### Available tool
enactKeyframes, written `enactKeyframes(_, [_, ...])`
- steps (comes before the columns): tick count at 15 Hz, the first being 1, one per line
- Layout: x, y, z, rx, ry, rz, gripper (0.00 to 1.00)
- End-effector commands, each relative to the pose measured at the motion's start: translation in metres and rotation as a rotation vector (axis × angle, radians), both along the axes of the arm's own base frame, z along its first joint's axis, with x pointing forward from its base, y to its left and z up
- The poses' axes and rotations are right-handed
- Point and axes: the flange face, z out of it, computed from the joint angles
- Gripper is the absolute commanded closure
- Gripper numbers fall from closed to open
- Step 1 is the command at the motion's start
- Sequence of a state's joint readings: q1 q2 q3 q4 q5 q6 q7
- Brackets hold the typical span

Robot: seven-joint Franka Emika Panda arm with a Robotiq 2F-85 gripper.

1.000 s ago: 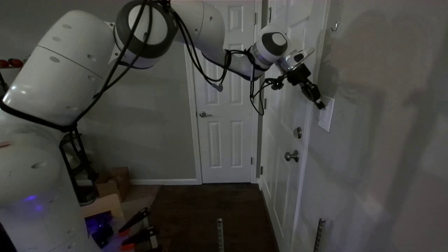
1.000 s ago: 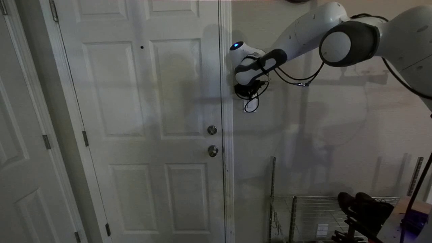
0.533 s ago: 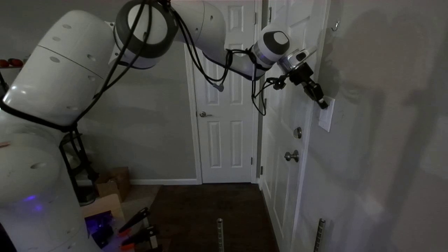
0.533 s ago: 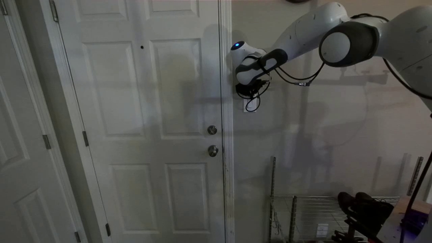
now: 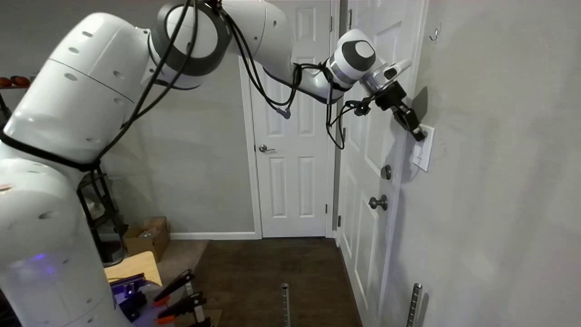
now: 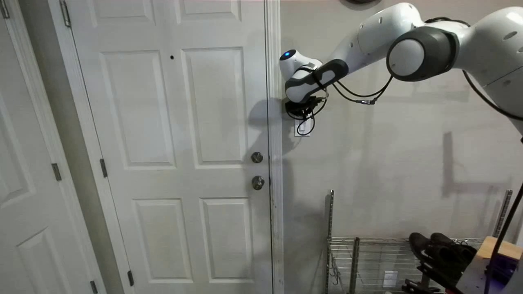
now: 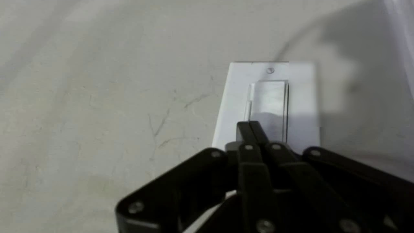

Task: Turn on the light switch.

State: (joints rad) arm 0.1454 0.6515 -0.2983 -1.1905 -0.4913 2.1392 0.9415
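The light switch (image 5: 422,155) is a white upright wall plate beside the door frame. It also shows in an exterior view (image 6: 302,129), partly behind my gripper and its cable. In the wrist view the switch (image 7: 269,97) has a tall flat paddle with a narrow slider on its left; its lower part is hidden by my fingers. My gripper (image 5: 420,135) is shut, with nothing between the fingers. In the wrist view the fingertips (image 7: 249,123) meet over the left edge of the paddle and appear to touch it. In an exterior view the gripper (image 6: 301,109) is mostly hidden by the wrist.
A white door with a round knob (image 5: 378,202) and a deadbolt (image 5: 386,172) is close to the switch. A metal hook (image 5: 435,34) is on the wall above. A wire rack (image 6: 380,241) with dark shoes (image 6: 441,249) stands low against the wall.
The room has become brighter and the shadows on the wall and door have shifted. My gripper moved slightly toward the switch at first, then stayed almost still against it.
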Motion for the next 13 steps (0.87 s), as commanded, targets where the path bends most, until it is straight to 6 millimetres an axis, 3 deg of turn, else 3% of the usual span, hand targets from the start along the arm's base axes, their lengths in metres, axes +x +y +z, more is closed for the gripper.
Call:
enactKeyframes(1, [-0.003,0.004,0.013,0.041,0.004,-0.010,0.96])
enactKeyframes(6, [-0.009,0.023,0.021,0.133,0.001,-0.034,0.98])
enactKeyframes(10, [-0.009,0.031,0.017,0.242,-0.006,-0.048,0.97])
enactKeyframes(13, [-0.003,0.033,0.013,0.210,-0.005,-0.023,0.96])
